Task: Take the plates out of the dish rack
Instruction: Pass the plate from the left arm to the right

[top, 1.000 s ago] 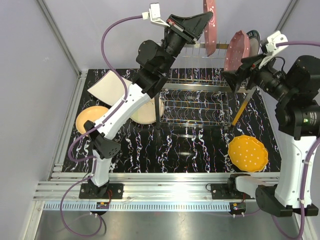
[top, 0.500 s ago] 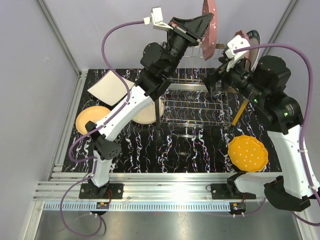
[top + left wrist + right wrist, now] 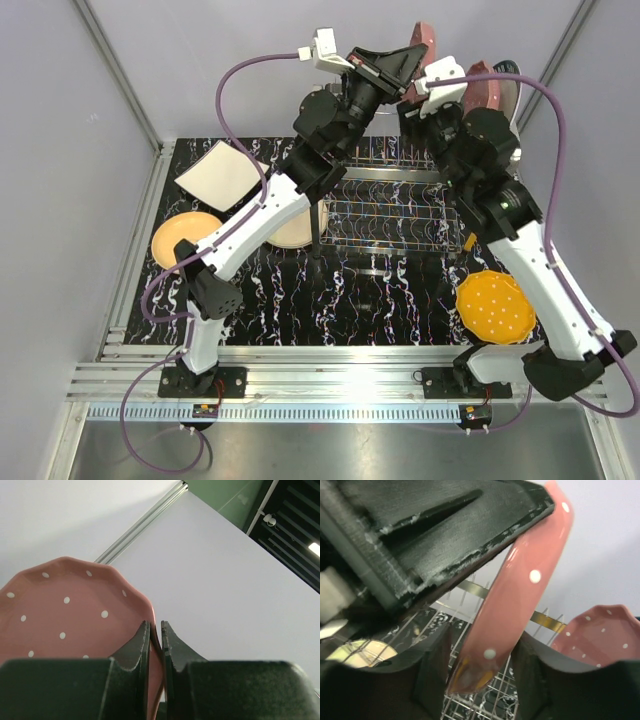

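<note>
One pink polka-dotted plate point(image 3: 65, 625), lifted at twelve o'clock over the chrome wire rack point(image 3: 390, 215), is pinched by the left gripper point(image 3: 155, 630), straddled by the spread right gripper point(image 3: 480, 680), seemingly awaiting handover closure.

Top external: fixed high behind the arm bases, facing down and forward, far enough to take in the whole worktop point(image 3: 380, 300), the dish rack point(image 3: 390, 215) and both arms. Left wrist: behind the left gripper point(image 3: 154, 626), facing up along its fingers, very near the pink dotted plate point(image 3: 65, 615), wall beyond. Right wrist: behind the right gripper point(image 3: 482, 675), close on that plate edge-on; all three views share it.
</note>
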Motion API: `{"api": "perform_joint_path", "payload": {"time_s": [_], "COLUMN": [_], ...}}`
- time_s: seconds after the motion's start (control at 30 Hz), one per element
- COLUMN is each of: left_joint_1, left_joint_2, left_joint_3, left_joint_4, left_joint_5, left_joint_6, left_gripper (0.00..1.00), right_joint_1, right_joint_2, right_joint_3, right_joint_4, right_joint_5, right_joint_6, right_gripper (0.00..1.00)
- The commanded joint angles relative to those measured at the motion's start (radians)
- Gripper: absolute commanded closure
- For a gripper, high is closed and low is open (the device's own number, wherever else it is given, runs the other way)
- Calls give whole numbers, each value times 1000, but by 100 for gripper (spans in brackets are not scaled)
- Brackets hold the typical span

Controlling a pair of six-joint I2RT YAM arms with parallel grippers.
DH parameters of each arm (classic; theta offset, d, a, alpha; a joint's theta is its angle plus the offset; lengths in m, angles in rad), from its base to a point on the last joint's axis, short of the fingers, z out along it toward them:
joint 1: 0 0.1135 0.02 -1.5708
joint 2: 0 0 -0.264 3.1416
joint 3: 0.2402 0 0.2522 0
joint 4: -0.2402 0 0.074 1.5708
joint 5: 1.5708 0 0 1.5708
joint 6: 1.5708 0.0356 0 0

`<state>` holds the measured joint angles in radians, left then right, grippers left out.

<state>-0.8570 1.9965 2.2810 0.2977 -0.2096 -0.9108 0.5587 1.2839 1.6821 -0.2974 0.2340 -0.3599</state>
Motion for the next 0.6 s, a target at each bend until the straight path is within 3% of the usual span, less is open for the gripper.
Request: {"api": "perform_joint_path", "payload": {"time_s": [0.0,0.07,0.1,0.2,0.43,0.57], "left_joint_1": [-5,-5,-5,-4,-2,-2], "left_joint_2": [-100,-113,-116,-120,-119,-134], "left_joint_3": [17,0,-3,-9,-15,-25], "left_joint_4": [222,224,224,216,196,167], "left_joint_5": [-28,-31,-27,-19,2,22], "left_joint_6": [-36,-31,-31,-33,-37,-43], "left_gripper": [100,100,100,100,100,86], "right_joint_1": [14,14,14,14,-16,-78], "right_joint_2": [48,52,51,48,12,20], "right_joint_3": [-4,-12,-13,-13,-33,19], "right_joint_4": [208,228,224,215,238,192], "right_joint_5": [135,133,127,136,131,67], "right_joint_6": [7,-4,2,6,11,105], "right_gripper": [49,65,80,100,100,100]}}
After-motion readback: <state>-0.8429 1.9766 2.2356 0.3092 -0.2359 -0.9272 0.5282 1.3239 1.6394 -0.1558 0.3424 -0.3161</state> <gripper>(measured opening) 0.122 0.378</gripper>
